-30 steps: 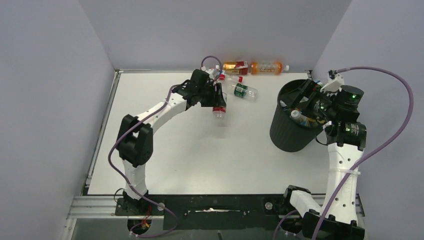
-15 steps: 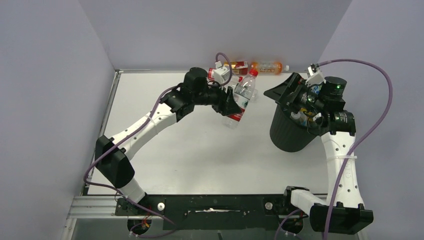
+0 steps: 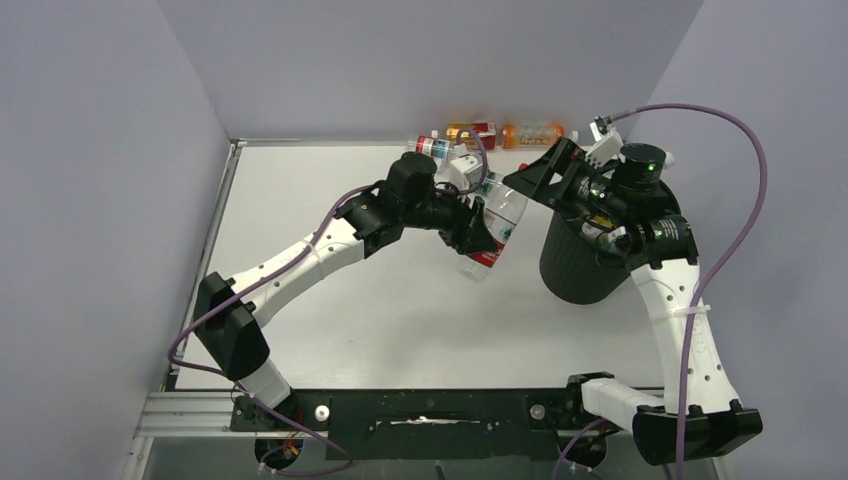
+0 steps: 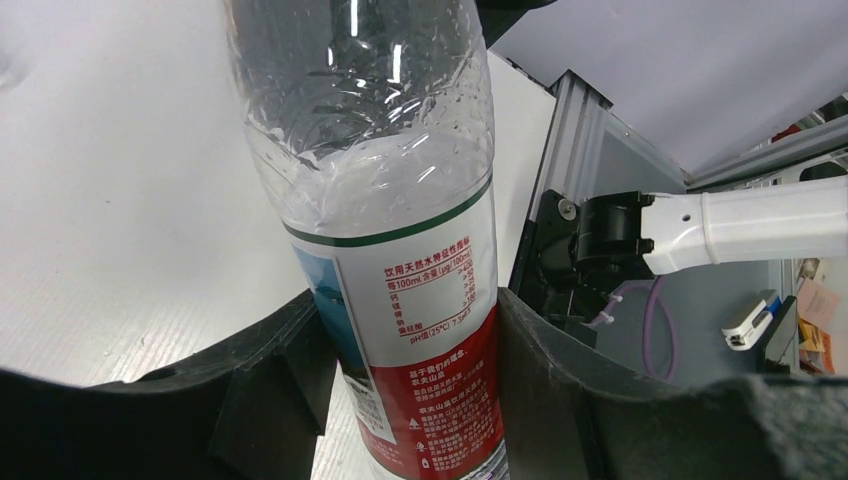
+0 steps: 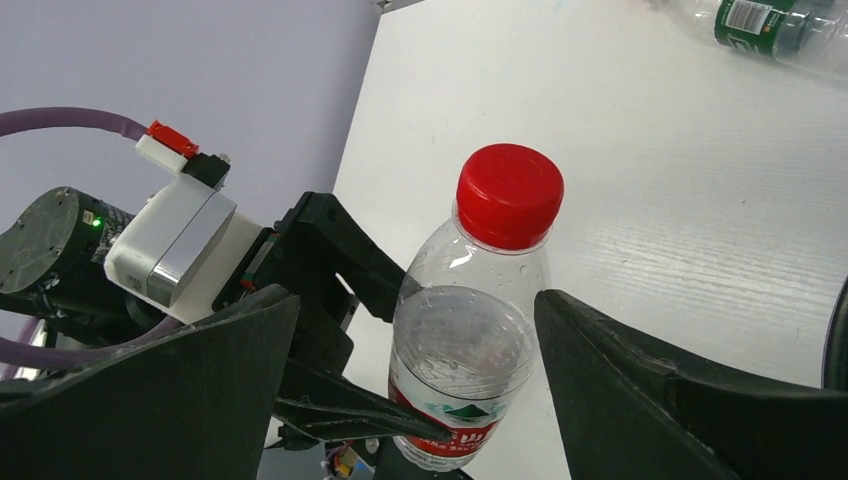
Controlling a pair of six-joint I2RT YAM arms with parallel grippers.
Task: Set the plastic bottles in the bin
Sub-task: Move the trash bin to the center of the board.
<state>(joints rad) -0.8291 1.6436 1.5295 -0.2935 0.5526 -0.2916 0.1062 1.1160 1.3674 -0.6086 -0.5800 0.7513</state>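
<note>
White tabletop (image 3: 330,300) is stretching beneath the two arms as they meet above it. The left gripper (image 3: 476,230), clamped round the plastic bottle (image 5: 468,345) at its red label, is holding it aloft just beside the bin (image 3: 572,268). A second ago it was back near the bottles by the far wall (image 3: 528,133). The right gripper (image 5: 420,305), then over the bin, is now spreading wide either side of the bottle's neck without touching it. A handover is seemingly beginning.

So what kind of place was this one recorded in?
Probably a lab test cell: two robot arms bolted to an aluminium rail, a white table boxed in by plain grey walls, bottles and a black bin.
</note>
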